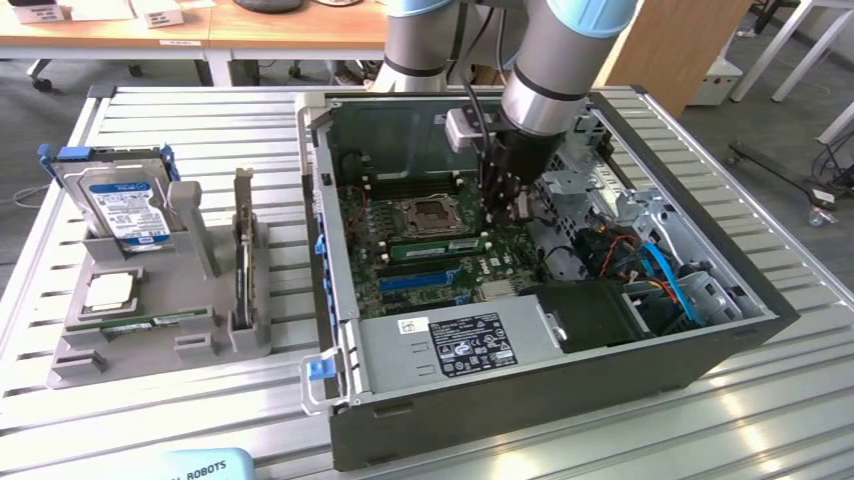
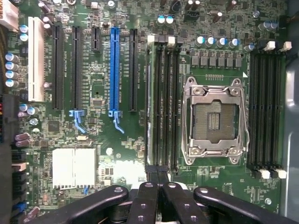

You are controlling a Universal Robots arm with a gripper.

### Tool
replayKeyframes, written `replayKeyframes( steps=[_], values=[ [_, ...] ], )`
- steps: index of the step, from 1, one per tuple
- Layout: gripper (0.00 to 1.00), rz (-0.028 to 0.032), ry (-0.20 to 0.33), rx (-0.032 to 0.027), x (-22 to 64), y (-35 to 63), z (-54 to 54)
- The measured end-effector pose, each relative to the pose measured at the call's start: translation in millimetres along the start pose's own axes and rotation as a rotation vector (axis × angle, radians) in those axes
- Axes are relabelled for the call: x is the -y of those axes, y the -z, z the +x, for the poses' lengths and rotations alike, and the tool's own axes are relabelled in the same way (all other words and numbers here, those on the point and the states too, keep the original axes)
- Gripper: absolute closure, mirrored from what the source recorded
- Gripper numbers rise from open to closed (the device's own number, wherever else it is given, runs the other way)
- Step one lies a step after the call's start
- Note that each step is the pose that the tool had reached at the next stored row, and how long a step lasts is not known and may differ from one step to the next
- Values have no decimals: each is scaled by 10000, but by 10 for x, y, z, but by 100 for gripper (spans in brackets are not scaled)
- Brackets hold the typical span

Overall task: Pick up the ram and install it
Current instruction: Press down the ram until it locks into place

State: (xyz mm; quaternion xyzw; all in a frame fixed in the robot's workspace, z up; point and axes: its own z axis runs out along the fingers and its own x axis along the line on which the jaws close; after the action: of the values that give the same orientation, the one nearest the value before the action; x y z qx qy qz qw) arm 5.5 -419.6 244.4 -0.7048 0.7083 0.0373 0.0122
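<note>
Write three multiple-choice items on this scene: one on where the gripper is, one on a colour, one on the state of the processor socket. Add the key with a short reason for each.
1. Where is the gripper?
A. Over the grey parts holder
B. Inside the open computer case, over the motherboard
C. Above the wooden desks

2. What colour is the one long expansion slot that is neither black nor white?
A. Blue
B. Red
C. Yellow

3. What state is the processor socket in?
A. Covered by a fan
B. Holding a silver chip
C. Empty, its contacts bare

Key:
1 B: the exterior view shows the arm reaching down into the case.
2 A: the wrist view shows one blue slot among black ones.
3 C: the metal frame surrounds a bare contact field, with a ram stick seated in a slot beside it.
</note>
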Motion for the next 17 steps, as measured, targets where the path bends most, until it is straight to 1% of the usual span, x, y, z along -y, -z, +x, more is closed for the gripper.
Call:
replayKeyframes(
  steps=[2,7,17],
  values=[
    [90,0,1,2,1,-6,-18],
    [90,0,0,2,0,-12,-19],
    [90,0,0,1,4,-111,-12]
  ],
)
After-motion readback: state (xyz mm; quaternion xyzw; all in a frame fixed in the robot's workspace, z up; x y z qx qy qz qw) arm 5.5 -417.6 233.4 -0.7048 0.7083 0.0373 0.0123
